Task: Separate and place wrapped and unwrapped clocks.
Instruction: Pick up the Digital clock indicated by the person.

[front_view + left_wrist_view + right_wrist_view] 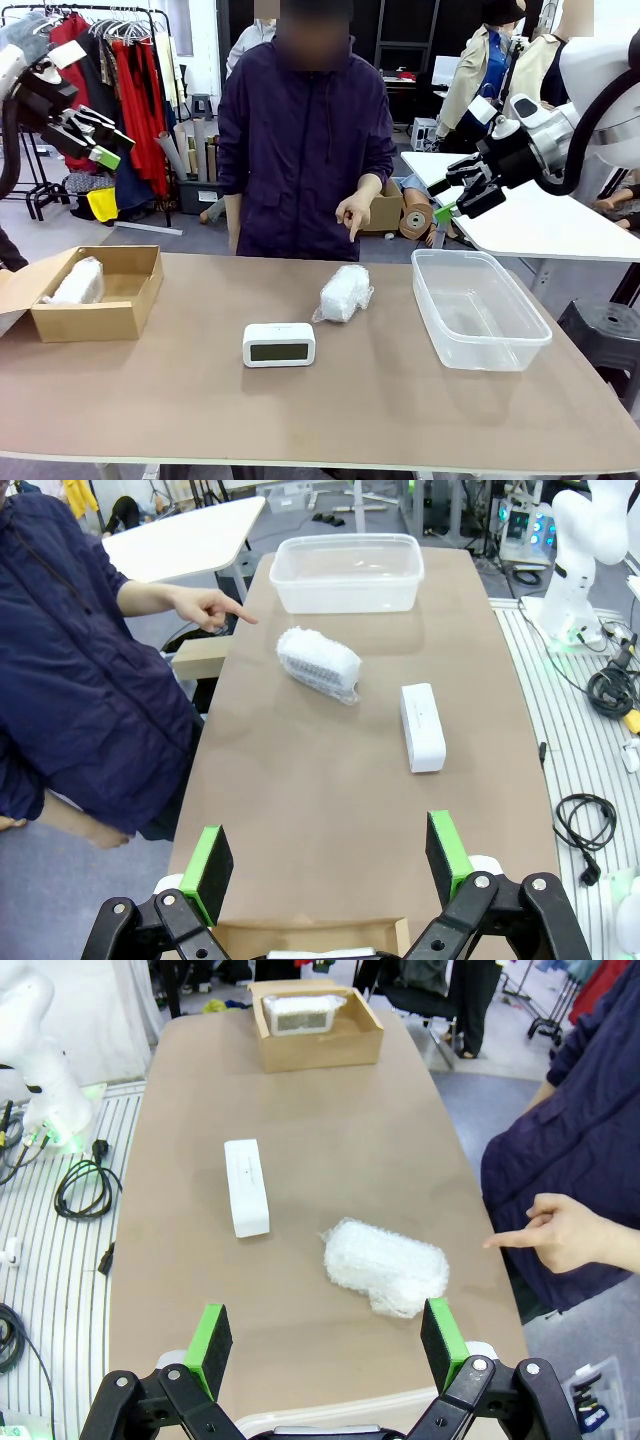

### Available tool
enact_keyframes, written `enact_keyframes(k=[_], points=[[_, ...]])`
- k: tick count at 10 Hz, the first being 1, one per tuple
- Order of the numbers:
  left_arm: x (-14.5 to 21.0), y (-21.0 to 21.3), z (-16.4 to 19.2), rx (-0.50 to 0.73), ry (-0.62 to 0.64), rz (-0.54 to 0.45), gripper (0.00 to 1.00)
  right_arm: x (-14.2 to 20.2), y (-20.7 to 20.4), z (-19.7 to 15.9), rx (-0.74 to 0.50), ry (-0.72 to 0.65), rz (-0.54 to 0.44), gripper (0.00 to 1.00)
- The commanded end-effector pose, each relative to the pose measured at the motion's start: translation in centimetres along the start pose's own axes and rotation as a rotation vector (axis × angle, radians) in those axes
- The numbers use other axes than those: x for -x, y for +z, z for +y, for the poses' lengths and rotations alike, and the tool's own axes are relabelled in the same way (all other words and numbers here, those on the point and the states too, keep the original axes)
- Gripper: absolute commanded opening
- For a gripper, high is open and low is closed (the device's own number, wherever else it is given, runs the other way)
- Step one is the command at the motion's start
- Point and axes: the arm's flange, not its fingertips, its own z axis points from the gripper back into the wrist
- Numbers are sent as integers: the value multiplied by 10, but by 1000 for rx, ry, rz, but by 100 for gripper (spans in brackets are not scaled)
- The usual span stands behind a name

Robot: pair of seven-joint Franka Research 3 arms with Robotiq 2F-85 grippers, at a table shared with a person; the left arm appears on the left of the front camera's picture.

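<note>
Hovering high over the table (350,410) in the front view, with the left gripper (108,145) at 10 o'clock and the right gripper (448,193) at 2 o'clock, both spread wide and carrying nothing. Leaving the clock (279,344) standing on its long edge near centre, with one bubble-wrap bundle (345,292) near it toward 1 o'clock, apart. Sitting at 9 o'clock, a second bundle (76,283) inside the cardboard box (100,318). Waiting at 3 o'clock, the clear tub (425,300), seemingly empty, though hard to be sure through clear walls. Pointing down at the loose bundle from 12 o'clock — the person's hand (355,212).

Judging the bundle light, soft and springy, likely giving under the pads, so pinching across its short waist. Judging the clock stiff, smooth and probably slippery, so closing from above on its broad front and back faces.

Showing the dark display in the front view alone. Catching just the clock's narrow top edge in both wrist views, while looking down into the box from the right wrist and into the tub from the left.
</note>
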Motion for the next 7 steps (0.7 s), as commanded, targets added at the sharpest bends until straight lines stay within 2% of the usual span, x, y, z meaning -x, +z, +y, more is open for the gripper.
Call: enact_keyframes(k=[1, 2, 3, 5, 6, 7], points=[[-1, 1, -3, 3, -15, 4, 100, -12, -14, 14, -38, -29, -32, 100], [-1, 1, -3, 3, -15, 4, 100, -37, -29, 24, -85, -33, -26, 100], [-1, 1, -3, 3, -15, 4, 100, -54, -45, 43, -33, -80, 9, 100], [-1, 1, -3, 3, -15, 4, 100, -98, -62, 57, 14, -180, 13, 100], [-1, 1, -3, 3, -15, 4, 100, -116, -73, 61, 77, -278, 123, 100], [-1, 1, -3, 3, -15, 4, 100, -135, -87, 68, 83, -372, 235, 100]])
